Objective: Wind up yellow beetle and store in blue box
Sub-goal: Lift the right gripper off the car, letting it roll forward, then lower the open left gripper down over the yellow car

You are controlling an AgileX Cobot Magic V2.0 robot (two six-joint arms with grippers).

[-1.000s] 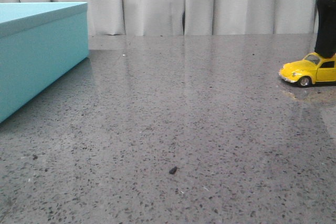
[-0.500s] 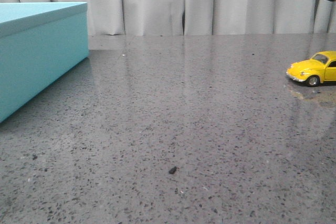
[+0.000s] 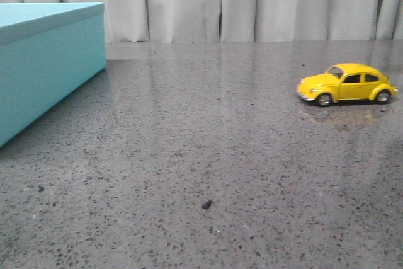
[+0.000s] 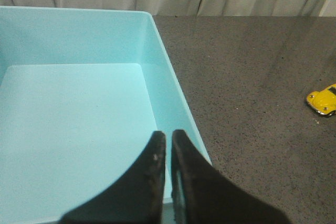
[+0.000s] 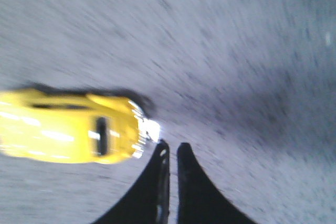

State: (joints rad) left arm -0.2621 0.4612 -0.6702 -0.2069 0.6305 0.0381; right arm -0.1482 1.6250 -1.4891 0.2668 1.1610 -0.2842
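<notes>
- On the speckled grey counter (image 3: 208,155), the yellow beetle (image 3: 346,84) stands on all four wheels, well to the right of the blue box (image 3: 44,61), its nose pointing toward the box.
- Between the blue box and the beetle lies a broad stretch of bare counter; only a small dark speck (image 3: 206,204) sits on it, nearer the camera than the box.
- The box's right wall ends in a straight upright corner, and pale pleated curtains (image 3: 220,4) close off the counter behind it.
- In the left wrist view the box is open at the top, its inside a flat pale turquoise floor with nothing visible on it.
- The box is cut off at the left edge of the front view, so its full length cannot be seen; only a dark bit of the right arm shows in that view, at the top right edge.
- The right wrist view is heavily blurred; the beetle shows there as a yellow smear and its details are hard to make out.
- The left gripper (image 4: 168,139) hangs over the box's interior close to its right wall, jaws nearly together with only a thin slit between them and nothing held; the beetle is well apart from it, out on the counter.
- The right gripper (image 5: 171,149) has its jaws almost closed and empty, the beetle just beside them and not between them.
</notes>
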